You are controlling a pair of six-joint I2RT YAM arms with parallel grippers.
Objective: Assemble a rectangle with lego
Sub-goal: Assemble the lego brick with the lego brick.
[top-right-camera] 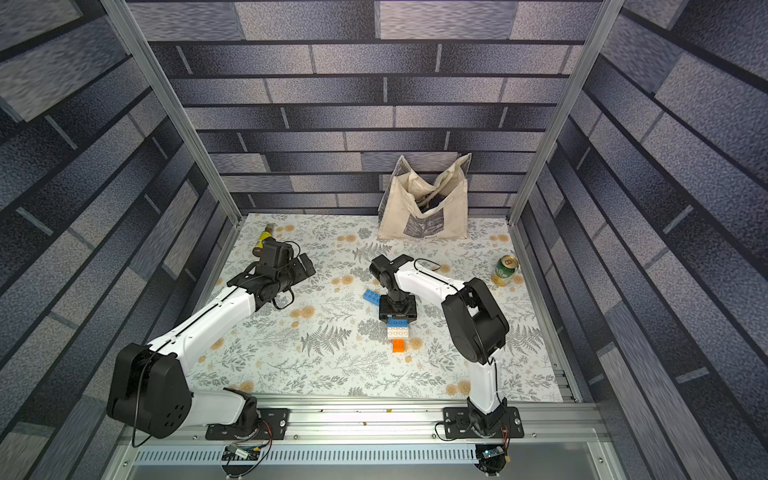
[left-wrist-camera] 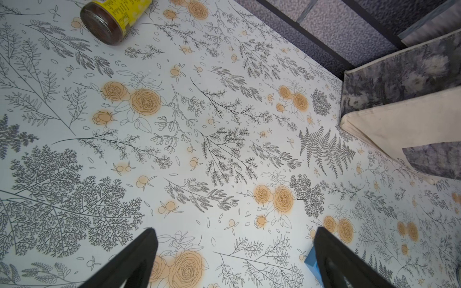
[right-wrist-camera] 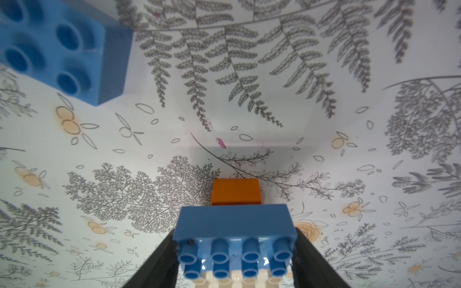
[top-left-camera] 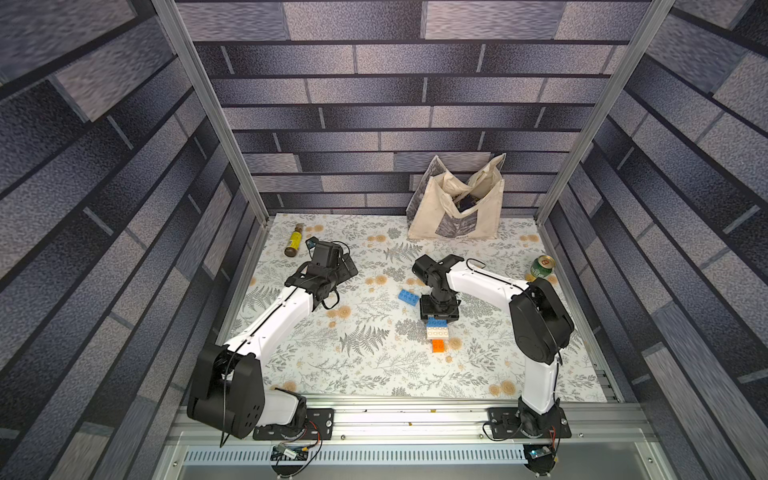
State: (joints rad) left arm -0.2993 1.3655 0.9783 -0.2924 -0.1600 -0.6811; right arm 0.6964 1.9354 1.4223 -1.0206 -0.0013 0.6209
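Note:
In both top views a joined lego block lies mid-table: a blue brick (top-left-camera: 436, 322), a white brick (top-left-camera: 437, 333) and an orange brick (top-left-camera: 438, 345) sticking out at the near end. My right gripper (top-left-camera: 438, 316) points straight down and is shut on the blue end. In the right wrist view that blue brick (right-wrist-camera: 234, 222) fills the gap between the fingers of the right gripper (right-wrist-camera: 234, 239), with white (right-wrist-camera: 237, 281) and orange (right-wrist-camera: 236, 191) beside it. A loose blue brick (top-left-camera: 409, 297) lies just left of it. My left gripper (top-left-camera: 348, 267) hangs open and empty at back left.
A yellow-labelled jar (top-left-camera: 294, 244) lies at the back left. A cream tote bag (top-left-camera: 457, 208) stands against the back wall. A green can (top-left-camera: 541, 268) stands at the right edge. In the left wrist view a blue brick corner (left-wrist-camera: 311, 259) peeks beside one finger.

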